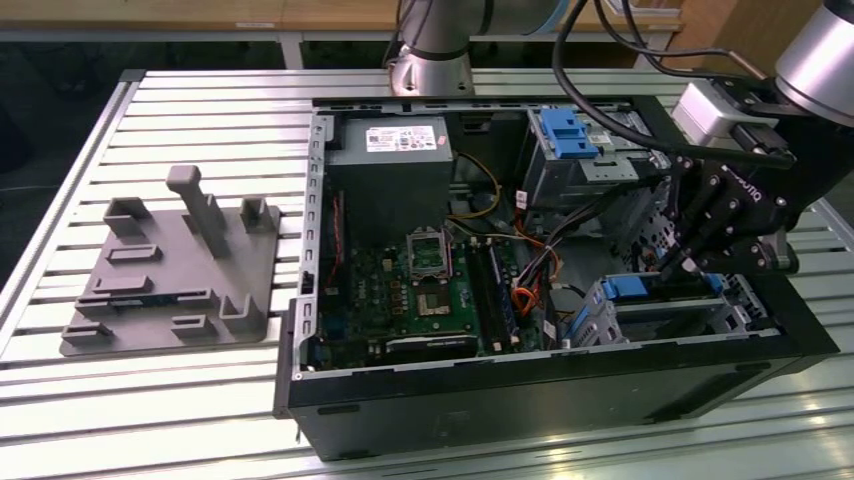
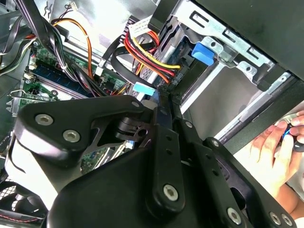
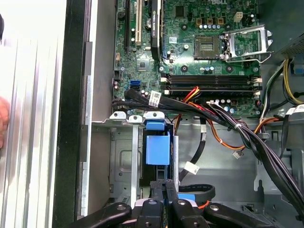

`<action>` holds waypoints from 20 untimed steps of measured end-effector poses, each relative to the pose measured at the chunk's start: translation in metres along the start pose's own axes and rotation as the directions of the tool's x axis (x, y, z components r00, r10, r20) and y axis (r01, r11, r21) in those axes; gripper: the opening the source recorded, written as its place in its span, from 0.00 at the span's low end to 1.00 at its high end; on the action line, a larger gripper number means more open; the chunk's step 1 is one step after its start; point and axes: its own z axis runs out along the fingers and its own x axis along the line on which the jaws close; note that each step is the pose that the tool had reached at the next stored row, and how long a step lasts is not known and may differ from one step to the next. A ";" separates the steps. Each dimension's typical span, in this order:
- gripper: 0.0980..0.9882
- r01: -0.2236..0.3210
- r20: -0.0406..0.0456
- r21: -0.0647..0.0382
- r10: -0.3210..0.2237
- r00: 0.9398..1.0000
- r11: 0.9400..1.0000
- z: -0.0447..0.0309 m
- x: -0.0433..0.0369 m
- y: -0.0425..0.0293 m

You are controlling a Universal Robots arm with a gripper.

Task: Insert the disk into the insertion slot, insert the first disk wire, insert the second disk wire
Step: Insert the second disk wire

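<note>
Cable bundle (image 3: pixel 228 118) beside drive cage (image 3: pixel 123 156)

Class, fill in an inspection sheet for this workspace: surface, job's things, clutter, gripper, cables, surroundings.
Surface: slatted metal table.
Job's things: disk sits in the slot of an open computer case.
Clutter: grey fixture at the exterior view's left.
Gripper: gripper down at the disk, fingers together.
Cables: red, yellow, orange and black wires cross the case.
Surroundings: a person's hand beside the case.
</note>
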 end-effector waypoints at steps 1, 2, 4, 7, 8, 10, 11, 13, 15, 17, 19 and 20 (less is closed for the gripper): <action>0.05 0.000 0.000 0.000 0.000 1.000 1.000 0.0002 0.0000 0.0000; 0.05 0.001 0.000 0.000 -0.001 1.000 1.000 0.0002 0.0000 0.0000; 0.05 0.001 0.000 0.000 -0.001 1.000 1.000 0.0002 0.0000 0.0000; 0.05 0.001 0.001 0.000 -0.001 1.000 1.000 -0.0048 0.0002 0.0006; 0.05 0.001 0.000 0.000 -0.001 1.000 1.000 -0.0063 0.0003 0.0007; 0.05 0.001 0.001 0.000 -0.001 1.000 1.000 -0.0064 0.0003 0.0007; 0.05 0.001 0.000 0.000 -0.001 1.000 1.000 -0.0064 0.0003 0.0007; 0.05 0.001 0.000 0.000 -0.001 1.000 1.000 -0.0063 0.0003 0.0007; 0.05 0.001 0.000 0.000 -0.001 1.000 1.000 -0.0063 0.0000 0.0006; 0.05 0.001 0.000 0.000 -0.001 1.000 1.000 -0.0063 -0.0009 0.0007; 0.05 0.001 0.000 0.000 -0.001 1.000 1.000 -0.0062 -0.0014 0.0009; 0.05 0.001 0.000 0.000 -0.001 1.000 1.000 -0.0062 -0.0014 0.0009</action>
